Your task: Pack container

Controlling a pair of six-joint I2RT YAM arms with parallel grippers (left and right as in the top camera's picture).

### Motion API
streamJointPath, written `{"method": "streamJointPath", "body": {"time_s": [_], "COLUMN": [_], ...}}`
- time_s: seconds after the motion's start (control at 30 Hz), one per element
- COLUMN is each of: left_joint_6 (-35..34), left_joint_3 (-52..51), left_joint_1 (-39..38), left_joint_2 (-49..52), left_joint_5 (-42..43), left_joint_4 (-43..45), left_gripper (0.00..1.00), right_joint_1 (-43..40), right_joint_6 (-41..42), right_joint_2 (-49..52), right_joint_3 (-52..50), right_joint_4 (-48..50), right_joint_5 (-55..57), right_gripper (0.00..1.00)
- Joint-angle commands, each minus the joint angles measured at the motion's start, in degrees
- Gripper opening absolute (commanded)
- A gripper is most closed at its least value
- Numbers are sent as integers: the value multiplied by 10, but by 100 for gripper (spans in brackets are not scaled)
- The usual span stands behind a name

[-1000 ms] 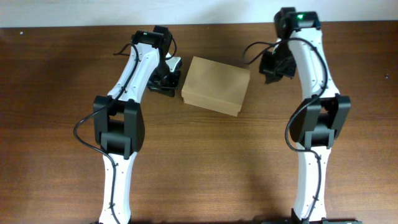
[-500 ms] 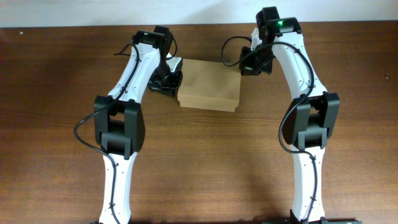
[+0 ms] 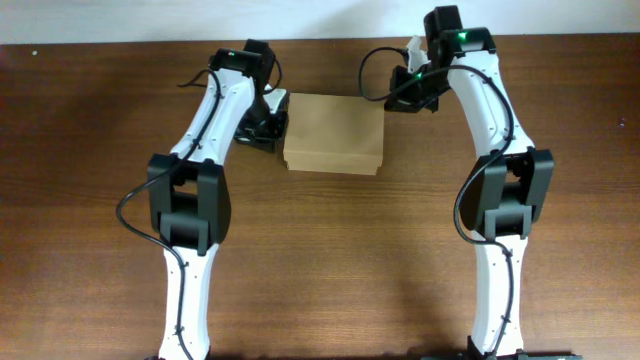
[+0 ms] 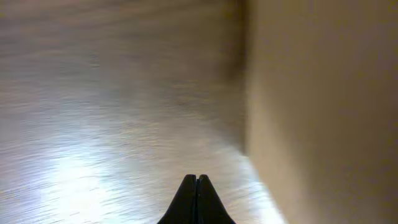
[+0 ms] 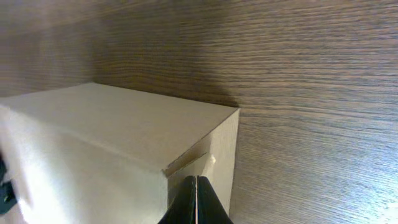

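Observation:
The container point(image 3: 333, 133) is a plain tan cardboard box with its lid closed, lying at the back middle of the wooden table. My left gripper point(image 3: 272, 118) is shut and empty, right beside the box's left side; in the left wrist view its tips point(image 4: 196, 180) are above the table with the box wall point(image 4: 323, 106) to the right. My right gripper point(image 3: 392, 92) is shut and empty at the box's back right corner; in the right wrist view its tips point(image 5: 195, 180) are against the box's end wall point(image 5: 214, 158) under the lid edge.
The wooden table point(image 3: 320, 260) spreads out in front of the box. A pale wall edge point(image 3: 330, 20) runs along the back. Both arms reach in from the front, one on each side of the box.
The box has turned from skewed to square and shifted a little left. My right gripper has swung left and back to the box's back right corner. The left gripper has stayed by the left side.

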Motion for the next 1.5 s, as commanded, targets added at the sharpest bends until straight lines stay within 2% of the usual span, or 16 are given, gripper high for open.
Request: {"method": "streamJointPath", "body": {"time_s": [0.0,0.2,0.37,0.5,0.67,0.9,1.07,1.17,1.27,1.4,1.47], "left_joint_6": [-14,-8,44,56,56,56,55,55,53,51,51], "left_joint_3": [60,207,340,415,515,517,517,517,517,517,517], "left_joint_1": [76,159,202,215,216,214,214,214,214,214,214], "left_joint_2": [-19,-19,-19,-20,-35,-137,-217,-263,-307,-341,-352], "left_joint_5": [-32,-55,-79,-79,-115,-120,-120,-120,-119,-118,-118], "left_joint_4": [1,-16,-62,-116,-172,-158,-163,-173,-183,-183,-183], "left_gripper": [2,2,2,2,2,2,4,9,20,54,99], "right_joint_1": [-45,-100,-121,-121,-121,-121,-121,-121,-121,-121,-121], "right_joint_6": [-8,-11,-63,-75,-70,-68,-68,-68,-66,-66,-66], "right_joint_2": [-10,-14,-15,-17,-111,-238,-316,-354,-399,-438,-447], "right_joint_3": [12,112,302,442,438,439,439,438,438,438,438], "right_joint_4": [2,-50,-180,-242,-228,-222,-252,-265,-265,-264,-264], "right_joint_5": [-60,-34,110,152,152,153,156,158,159,163,165], "right_gripper": [4,4,4,4,4,4,4,4,4,12,19]}}
